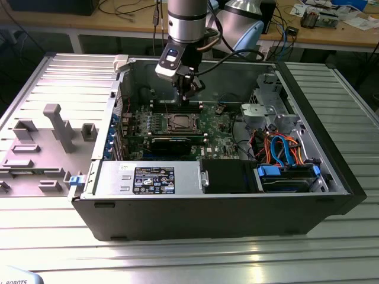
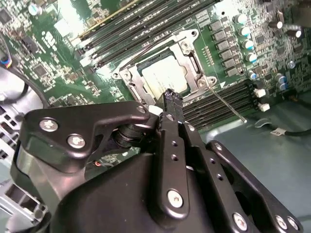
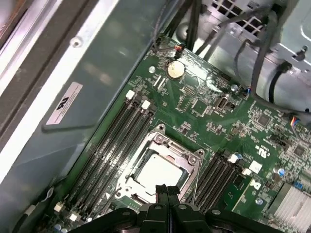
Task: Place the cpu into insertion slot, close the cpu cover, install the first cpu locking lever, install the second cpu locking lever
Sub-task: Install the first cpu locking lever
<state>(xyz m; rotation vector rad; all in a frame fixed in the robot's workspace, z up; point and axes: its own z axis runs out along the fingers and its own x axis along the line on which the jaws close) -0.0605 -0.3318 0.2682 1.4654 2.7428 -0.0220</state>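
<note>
Hovering my end effector (image 3: 163, 189), fingers (image 3: 159, 194) pressed together, above the seated cpu (image 3: 158, 170); I judge the thin locking lever (image 2: 226, 103) stiff, springy, best pushed near its free end.

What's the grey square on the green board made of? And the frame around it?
The cpu top looks like matte grey metal, with a pale, dull sheen. The cpu cover around it seems bare silvery metal, probably steel; its edges glint.

Silver-grey cpu (image 3: 158, 170), green motherboard (image 3: 204, 114), black end effector (image 2: 172, 98).
</note>
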